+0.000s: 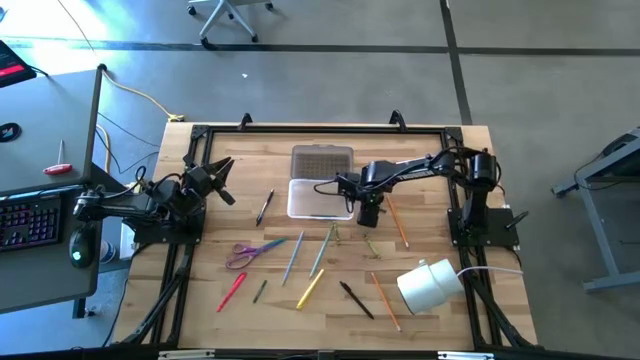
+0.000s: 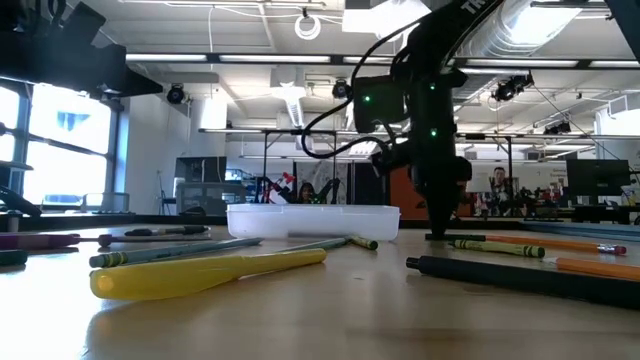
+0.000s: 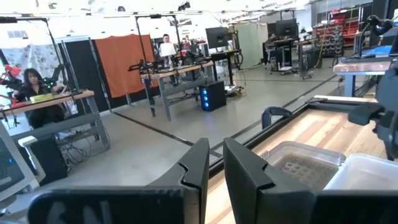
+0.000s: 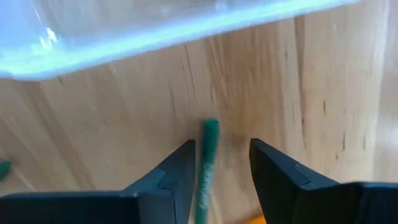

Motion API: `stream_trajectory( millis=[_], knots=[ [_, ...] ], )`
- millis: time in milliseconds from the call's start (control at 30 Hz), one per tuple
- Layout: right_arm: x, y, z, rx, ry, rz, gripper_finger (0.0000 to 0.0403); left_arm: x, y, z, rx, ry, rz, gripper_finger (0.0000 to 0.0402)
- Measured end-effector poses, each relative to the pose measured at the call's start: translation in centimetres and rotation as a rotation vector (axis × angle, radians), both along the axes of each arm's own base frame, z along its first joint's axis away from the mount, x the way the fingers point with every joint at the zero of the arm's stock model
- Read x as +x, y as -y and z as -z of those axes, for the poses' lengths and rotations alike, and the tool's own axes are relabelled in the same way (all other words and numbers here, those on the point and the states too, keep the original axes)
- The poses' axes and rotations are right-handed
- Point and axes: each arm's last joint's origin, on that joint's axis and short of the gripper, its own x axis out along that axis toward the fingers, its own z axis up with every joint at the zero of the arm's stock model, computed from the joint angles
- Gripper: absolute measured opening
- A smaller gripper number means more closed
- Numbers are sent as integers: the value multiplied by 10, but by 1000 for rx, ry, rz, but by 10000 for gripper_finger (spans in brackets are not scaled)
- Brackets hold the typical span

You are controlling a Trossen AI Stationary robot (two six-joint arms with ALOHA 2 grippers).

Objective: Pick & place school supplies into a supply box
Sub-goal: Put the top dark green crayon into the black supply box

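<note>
One green pencil [image 4: 208, 162] between, seemingly untouched by, right gripper [image 4: 221, 171] fingers.

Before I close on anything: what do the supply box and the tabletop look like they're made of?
The supply box looks like clear, glossy plastic: the wood shows through its base, and its open lid carries a dotted texture. The table looks like light, smooth-finished wood planks, with grain lines and board seams visible in the right wrist view. Neither can be confirmed by sight alone.
</note>
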Motion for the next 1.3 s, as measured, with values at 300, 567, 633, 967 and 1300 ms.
stream_trajectory(
  millis=[300,567,633,967,1300],
  knots=[
    [-1,3,21,27,13,3,129,0,0,1,-3,-2,9,85],
    [-3,2,27,48,17,7,72,0,0,1,-4,-1,9,85],
    [-2,2,27,47,19,-1,43,0,0,1,-4,-1,9,85],
    [-7,1,3,22,90,49,13,0,0,1,-4,-1,9,85],
    [-10,-2,-58,-34,391,61,6,0,0,1,-4,-1,8,85]
  ],
)
